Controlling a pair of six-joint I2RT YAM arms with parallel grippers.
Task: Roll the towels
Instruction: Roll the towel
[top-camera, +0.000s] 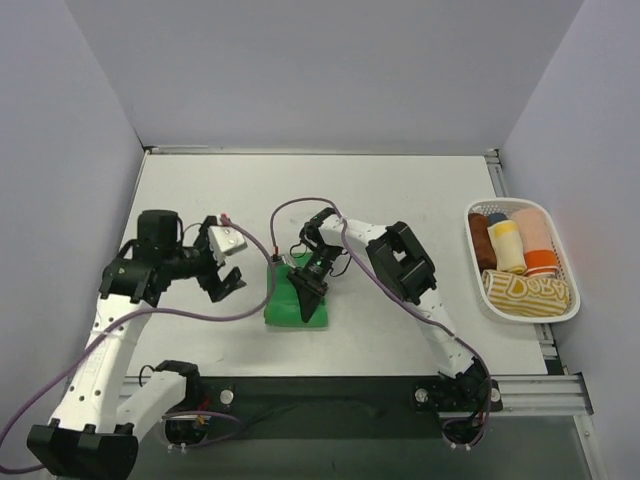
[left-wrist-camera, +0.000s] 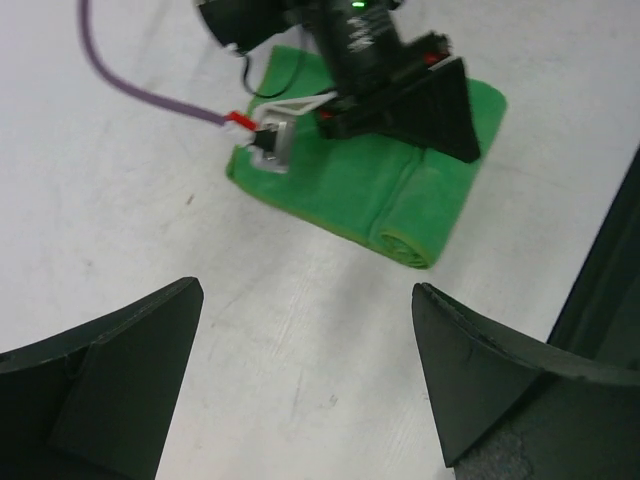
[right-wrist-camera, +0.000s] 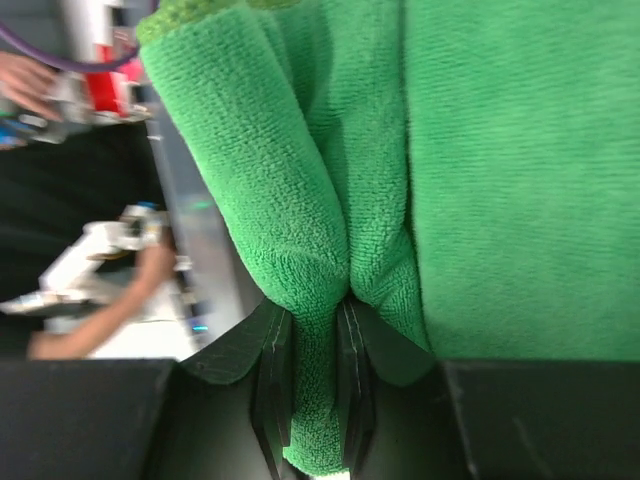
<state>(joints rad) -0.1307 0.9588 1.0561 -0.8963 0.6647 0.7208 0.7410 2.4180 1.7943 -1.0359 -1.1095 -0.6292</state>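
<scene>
Top external view: one green towel (top-camera: 288, 308) lies on the table (top-camera: 400, 200) a little toward 6 o'clock from its middle. It is partly rolled, with the rolled part along its 6 o'clock edge and the flat remainder toward 12. The right end effector (top-camera: 308, 290) is clenched on the towel. In the right wrist view its fingers (right-wrist-camera: 272, 385) pinch a fold of green cloth just beside the roll, probably to pin the roll so it does not spring open. The left end effector (top-camera: 222, 280) hangs at the towel's 9 o'clock, released and holding nothing. In the left wrist view its jaws stand wide over bare table, well apart from the cloth, and this looks like a let-go or a re-grip. The right end effector's cable connector shows at the towel's far corner.

At 3 o'clock sits one white basket (top-camera: 478, 290). It holds finished rolls, among them a pale yellow towel (top-camera: 507, 245), brown, peach and patterned ones. There are at least four; the exact count is unclear.
</scene>
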